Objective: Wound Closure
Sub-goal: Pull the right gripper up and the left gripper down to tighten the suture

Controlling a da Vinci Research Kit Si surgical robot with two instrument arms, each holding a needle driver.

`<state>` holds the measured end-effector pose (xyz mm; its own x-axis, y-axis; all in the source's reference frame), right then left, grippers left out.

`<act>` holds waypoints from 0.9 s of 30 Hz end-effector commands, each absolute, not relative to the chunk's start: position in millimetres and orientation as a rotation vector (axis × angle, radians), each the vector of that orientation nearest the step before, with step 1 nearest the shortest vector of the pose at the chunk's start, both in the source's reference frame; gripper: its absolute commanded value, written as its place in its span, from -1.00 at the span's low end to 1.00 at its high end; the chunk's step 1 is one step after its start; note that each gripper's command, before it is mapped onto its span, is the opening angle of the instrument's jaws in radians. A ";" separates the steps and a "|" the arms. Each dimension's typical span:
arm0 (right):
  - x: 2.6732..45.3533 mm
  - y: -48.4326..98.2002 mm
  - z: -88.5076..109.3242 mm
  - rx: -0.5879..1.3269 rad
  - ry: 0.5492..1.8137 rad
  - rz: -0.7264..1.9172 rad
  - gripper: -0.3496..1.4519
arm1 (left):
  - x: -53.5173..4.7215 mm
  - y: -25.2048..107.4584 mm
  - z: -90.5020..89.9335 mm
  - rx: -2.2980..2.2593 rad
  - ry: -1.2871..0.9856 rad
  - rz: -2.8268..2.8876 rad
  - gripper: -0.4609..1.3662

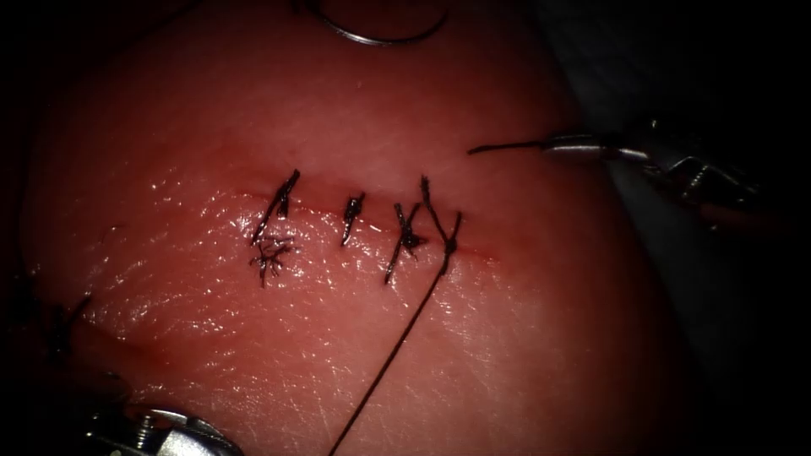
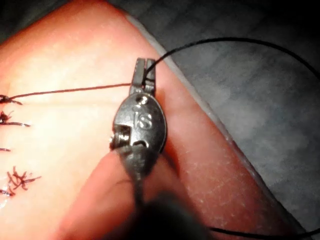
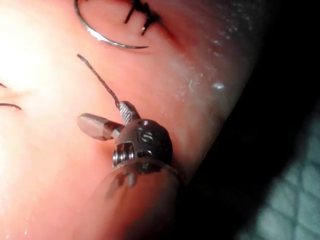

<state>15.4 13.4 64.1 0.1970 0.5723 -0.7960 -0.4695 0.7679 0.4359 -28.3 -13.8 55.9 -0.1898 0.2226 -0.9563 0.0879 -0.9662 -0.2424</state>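
Four stitches (image 1: 355,221) were noted along the cut (image 1: 481,252) at the centre of the endoscope frame, on the tissue (image 1: 524,338). The needle (image 1: 382,37) lay on the tissue surface at the upper centre edge of that frame, well above the cut, and neither tool held it. From the rightmost stitch a long thread (image 1: 390,355) ran down to the lower centre edge. The left tool (image 2: 145,67) was clenched on this thread just inside the tissue edge, as the left wrist view showed; the strand ran taut from the stitches to its jaws. The right tool (image 3: 102,114) stood at the right of the endoscope frame, to the right of the stitches, with its jaws parted and grasping nothing. A short cut end of thread (image 3: 98,78) lay against the tip of one jaw.
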 end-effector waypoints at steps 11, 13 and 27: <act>15.5 11.4 62.1 0.235 1.182 0.726 0.97 | -29.4 -11.7 56.5 -1.958 -0.349 2.331 -0.88; 15.3 10.8 61.8 0.255 1.183 0.749 0.95 | -29.4 -11.5 56.5 -1.958 -0.350 2.330 -0.88; 14.9 4.8 63.1 0.755 0.734 1.396 0.08 | -29.2 -11.7 56.4 -1.958 -0.352 2.329 -0.88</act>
<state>14.8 4.4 63.1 0.0213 0.9991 0.0377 -0.5850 -0.0182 0.8108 -29.2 -11.7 56.4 -0.1811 0.2062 -0.9616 0.0849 -0.9708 -0.2242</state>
